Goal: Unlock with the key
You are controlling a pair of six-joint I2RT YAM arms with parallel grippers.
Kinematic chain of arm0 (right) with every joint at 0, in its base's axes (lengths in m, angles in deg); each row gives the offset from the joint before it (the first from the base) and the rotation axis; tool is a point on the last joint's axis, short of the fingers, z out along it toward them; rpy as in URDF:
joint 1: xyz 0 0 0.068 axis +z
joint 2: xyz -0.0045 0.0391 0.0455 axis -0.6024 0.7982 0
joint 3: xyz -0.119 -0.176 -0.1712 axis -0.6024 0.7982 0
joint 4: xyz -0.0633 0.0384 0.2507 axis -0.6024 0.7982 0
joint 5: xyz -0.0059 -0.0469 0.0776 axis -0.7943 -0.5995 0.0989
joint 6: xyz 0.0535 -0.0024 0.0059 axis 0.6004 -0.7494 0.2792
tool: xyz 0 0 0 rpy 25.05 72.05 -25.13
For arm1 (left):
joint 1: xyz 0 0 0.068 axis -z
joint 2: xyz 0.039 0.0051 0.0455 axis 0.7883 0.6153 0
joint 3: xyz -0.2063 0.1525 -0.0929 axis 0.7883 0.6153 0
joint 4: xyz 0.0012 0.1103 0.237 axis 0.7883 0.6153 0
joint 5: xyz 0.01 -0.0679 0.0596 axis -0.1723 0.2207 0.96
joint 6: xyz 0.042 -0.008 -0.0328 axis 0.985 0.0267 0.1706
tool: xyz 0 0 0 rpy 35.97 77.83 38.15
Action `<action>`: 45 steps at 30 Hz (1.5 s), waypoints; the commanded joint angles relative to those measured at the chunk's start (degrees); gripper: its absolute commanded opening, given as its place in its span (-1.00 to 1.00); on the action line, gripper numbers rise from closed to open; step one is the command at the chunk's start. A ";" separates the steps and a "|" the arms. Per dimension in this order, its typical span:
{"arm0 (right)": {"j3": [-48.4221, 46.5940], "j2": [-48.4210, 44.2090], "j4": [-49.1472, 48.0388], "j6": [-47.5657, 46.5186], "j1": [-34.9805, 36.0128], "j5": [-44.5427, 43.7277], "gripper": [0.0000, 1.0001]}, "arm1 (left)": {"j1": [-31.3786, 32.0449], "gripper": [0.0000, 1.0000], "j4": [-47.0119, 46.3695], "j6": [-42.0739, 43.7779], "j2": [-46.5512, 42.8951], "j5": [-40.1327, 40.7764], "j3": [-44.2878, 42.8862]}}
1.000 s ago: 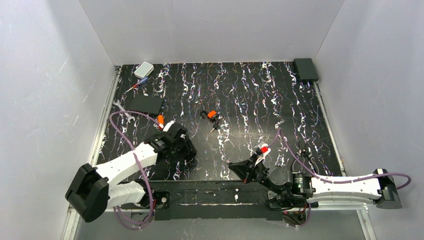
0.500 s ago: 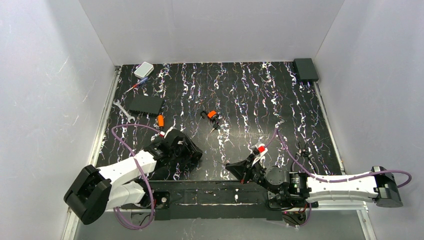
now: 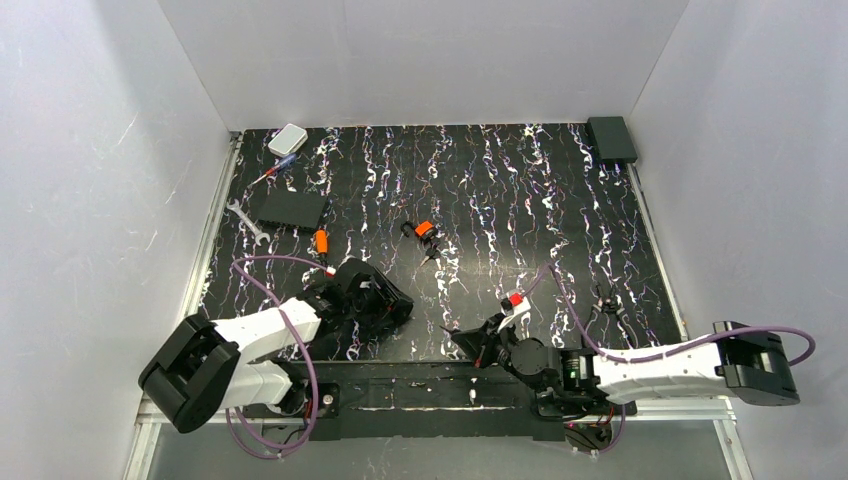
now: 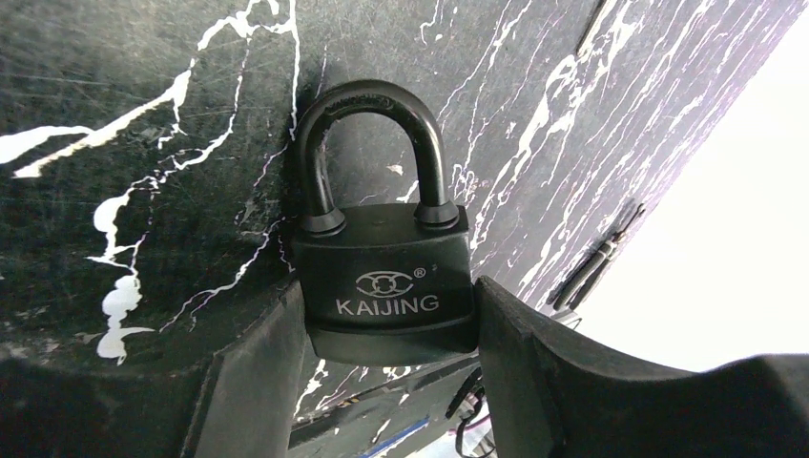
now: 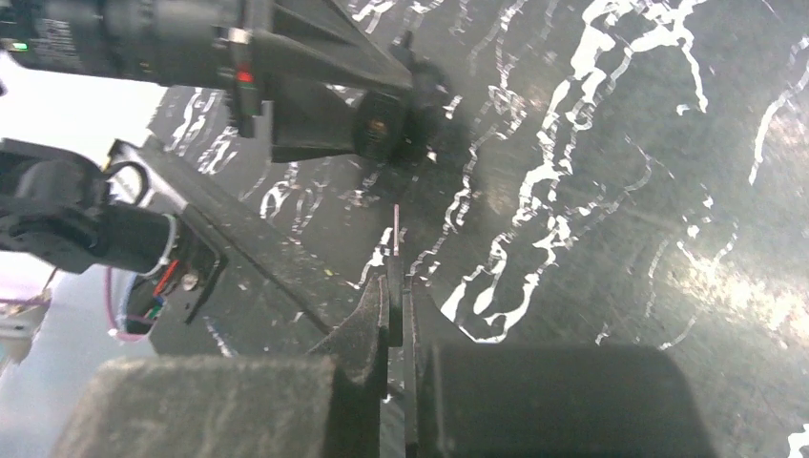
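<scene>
A dark padlock [image 4: 382, 267] marked KAIJING, its shackle closed, has its body pinched between the two pads of my left gripper [image 4: 386, 334], just above the black marbled mat. From the top view the left gripper [image 3: 388, 301] sits low near the front edge. My right gripper [image 5: 395, 286] is shut on the key [image 5: 395, 224]. The key's black head is between the fingertips and its thin blade points at the padlock's underside [image 5: 382, 124], a short gap away. The right gripper [image 3: 462, 340] lies just right of the left one in the top view.
A small orange-and-black object [image 3: 425, 229] lies mid-mat, and an orange-handled tool [image 3: 321, 241] is left of it. A black box [image 3: 290, 208], wrench [image 3: 245, 220], screwdriver [image 3: 272, 172] and white case [image 3: 288, 139] sit back left. Another black box [image 3: 611, 138] is back right.
My left gripper has carried the padlock to the right. My right gripper has moved down with the key.
</scene>
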 commanded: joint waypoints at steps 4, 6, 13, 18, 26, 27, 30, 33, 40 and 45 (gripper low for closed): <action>1.06 9.65 -14.78 6.27 0.27 -6.69 -0.97 | 0.48 -1.00 -1.43 -2.34 2.36 -1.30 -1.28; 0.72 12.38 -17.65 5.89 0.27 -7.12 -0.97 | 0.49 -1.00 -3.07 -2.95 2.81 -1.66 -0.81; -1.76 21.16 -24.67 3.80 0.27 -7.04 -0.97 | 0.49 -1.00 -6.54 -4.64 5.33 -2.83 -0.20; -2.80 25.86 -29.63 1.98 0.27 -6.92 -0.97 | 0.44 -1.00 -8.66 -5.22 6.82 -3.75 -0.13; -4.36 30.33 -32.77 -0.94 0.18 -6.94 -0.97 | 0.45 -1.00 -10.41 -5.82 7.59 -5.37 0.26; -4.49 30.71 -33.06 -1.15 0.18 -7.06 -0.97 | 0.47 -1.00 -10.53 -5.90 7.54 -5.47 0.38; -4.58 31.89 -34.53 -1.96 -0.02 -7.37 -0.97 | 0.49 -1.00 -10.92 -6.40 7.28 -5.69 0.85; -4.93 33.28 -35.39 -2.61 -1.04 -6.23 -0.97 | 0.49 -1.00 -11.48 -7.08 7.37 -6.21 1.13; -4.10 36.62 -40.63 -2.56 -5.66 0.15 -0.97 | 0.51 -1.00 -12.36 -8.36 6.71 -7.54 1.71; -5.06 38.29 -41.02 -3.24 -6.65 2.69 -0.97 | 1.01 -1.00 -12.81 -9.40 6.31 -7.68 2.11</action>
